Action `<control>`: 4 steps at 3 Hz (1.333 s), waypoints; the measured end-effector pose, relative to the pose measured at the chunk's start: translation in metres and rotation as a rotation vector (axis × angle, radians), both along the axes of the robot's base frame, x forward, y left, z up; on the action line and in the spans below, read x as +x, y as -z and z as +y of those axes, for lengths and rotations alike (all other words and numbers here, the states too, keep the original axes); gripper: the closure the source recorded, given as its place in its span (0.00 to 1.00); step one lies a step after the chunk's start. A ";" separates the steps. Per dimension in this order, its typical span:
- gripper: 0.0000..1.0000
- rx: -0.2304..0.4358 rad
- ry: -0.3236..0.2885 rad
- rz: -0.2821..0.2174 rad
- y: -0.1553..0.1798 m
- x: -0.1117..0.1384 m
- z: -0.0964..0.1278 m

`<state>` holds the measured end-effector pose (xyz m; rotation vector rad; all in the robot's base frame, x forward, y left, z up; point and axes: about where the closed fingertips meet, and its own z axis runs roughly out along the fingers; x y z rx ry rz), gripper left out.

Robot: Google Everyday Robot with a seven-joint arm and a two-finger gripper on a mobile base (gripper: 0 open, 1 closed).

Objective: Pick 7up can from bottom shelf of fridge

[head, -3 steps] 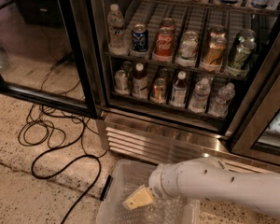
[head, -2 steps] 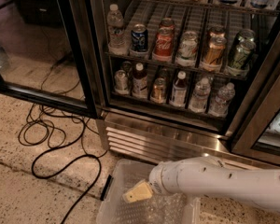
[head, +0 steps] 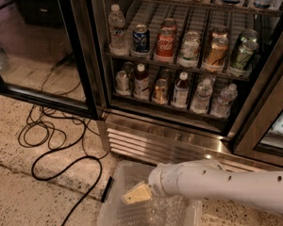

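- Target: 7up can [head: 122,81], silvery and upright, at the front of the lane at the far 9 o'clock end of the bottom shelf [head: 170,105]. What appears to be another can stands close behind it.
- Neighbours: a capped bottle [head: 141,81] stands just beside the can at its 3 o'clock. A gold-amber can [head: 160,91] comes next along the rack. The dark door frame [head: 85,55] rises near the can at its 9 o'clock.
- Fridge [head: 273,84]: the base grille [head: 146,142] lies at 6 o'clock below the shelf.
- Gripper [head: 137,193]: low at 6 o'clock in the view, over a clear bin [head: 118,178] on the floor and well apart from the can, which lies near its 12 o'clock. It carries nothing; how wide it is set cannot be told.
- Arm [head: 217,185]: enters from 4 o'clock, lies nearly level and points toward 9 o'clock, along the fridge front rather than into it.
- Risks: a long lift and turn are probably needed, and a shallow rise could strike the grille or the shelf edge.
- Risks, continued: the tight lane may cause the capped bottle to be knocked over, or the frame to be clipped.
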<state>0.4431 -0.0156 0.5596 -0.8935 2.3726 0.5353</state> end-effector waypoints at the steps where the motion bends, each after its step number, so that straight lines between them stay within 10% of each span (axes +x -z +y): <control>1: 0.00 0.063 0.043 -0.013 0.018 0.010 0.014; 3: 0.00 0.154 0.245 -0.091 0.017 0.063 0.042; 4: 0.00 0.154 0.245 -0.091 0.017 0.063 0.042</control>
